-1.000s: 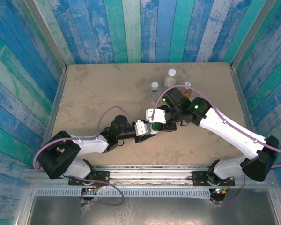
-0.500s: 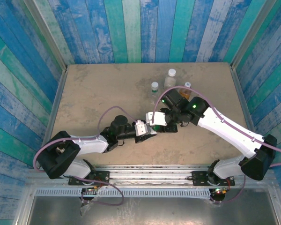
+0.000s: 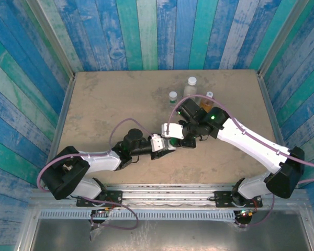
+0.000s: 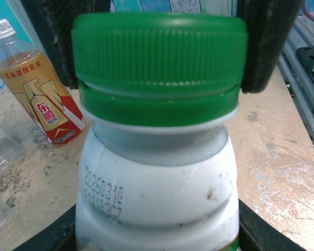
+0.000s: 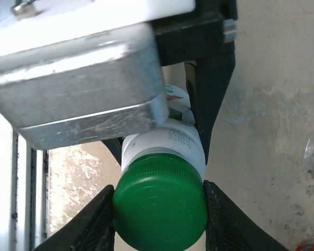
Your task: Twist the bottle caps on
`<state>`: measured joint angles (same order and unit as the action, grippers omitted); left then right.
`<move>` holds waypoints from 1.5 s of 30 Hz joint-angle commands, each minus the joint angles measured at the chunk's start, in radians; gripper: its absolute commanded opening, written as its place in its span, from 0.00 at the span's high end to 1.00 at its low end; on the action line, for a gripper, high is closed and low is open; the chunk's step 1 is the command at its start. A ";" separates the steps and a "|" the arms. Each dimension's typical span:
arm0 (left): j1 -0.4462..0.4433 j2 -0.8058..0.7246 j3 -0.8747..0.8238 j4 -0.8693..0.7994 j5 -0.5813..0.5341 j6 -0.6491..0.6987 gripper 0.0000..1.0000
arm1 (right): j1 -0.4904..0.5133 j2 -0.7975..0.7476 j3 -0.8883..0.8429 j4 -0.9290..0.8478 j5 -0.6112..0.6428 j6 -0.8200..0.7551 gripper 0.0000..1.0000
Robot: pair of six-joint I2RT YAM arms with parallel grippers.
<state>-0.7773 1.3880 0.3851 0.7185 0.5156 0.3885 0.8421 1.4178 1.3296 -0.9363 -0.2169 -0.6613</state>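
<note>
The white-labelled bottle (image 4: 157, 193) is held high on its body by my left gripper (image 4: 157, 232), which is shut on it. The dark green cap (image 4: 159, 49) sits on its neck, slightly tilted above the green ring. My right gripper (image 5: 159, 209) is shut on that cap (image 5: 160, 206), with a black finger (image 5: 89, 225) pressed on each side. The two grippers meet mid-table, left gripper (image 3: 165, 144) and right gripper (image 3: 174, 137). The amber bottle (image 4: 36, 89) wears a white cap (image 4: 0, 29) and stands behind. Two clear bottles, small (image 3: 172, 98) and larger (image 3: 190, 86), stand capped at the back.
The amber bottle (image 3: 209, 97) stands partly behind the right arm. Clear bottles (image 4: 2, 151) lie close to the left of the held bottle in the left wrist view. Painted plank walls (image 3: 146, 31) surround the sandy table (image 3: 110, 99). A metal rail (image 3: 167, 191) runs along the near edge.
The right wrist has turned around the green cap and its forearm has swung slightly left. The left arm and the white bottle have stayed put.
</note>
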 commanded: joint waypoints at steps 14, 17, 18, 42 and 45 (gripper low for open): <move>-0.005 -0.024 -0.016 -0.047 -0.007 -0.003 0.47 | -0.002 -0.079 -0.033 0.065 0.081 0.543 0.54; -0.005 -0.033 -0.026 -0.027 -0.008 -0.014 0.47 | -0.003 -0.130 -0.052 0.082 0.114 0.414 0.37; -0.004 -0.036 -0.028 -0.022 -0.008 -0.026 0.47 | -0.004 -0.145 -0.062 0.089 0.114 0.376 0.33; -0.003 -0.014 0.014 0.178 0.129 -0.315 0.48 | -0.039 -0.398 -0.533 0.776 -0.091 0.640 0.54; -0.004 -0.016 0.015 0.176 0.128 -0.317 0.48 | -0.046 -0.391 -0.531 0.768 -0.124 0.633 0.61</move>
<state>-0.7761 1.3830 0.3729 0.8711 0.6083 0.0723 0.8062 1.0161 0.7879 -0.1856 -0.3000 -0.0395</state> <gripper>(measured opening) 0.524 0.406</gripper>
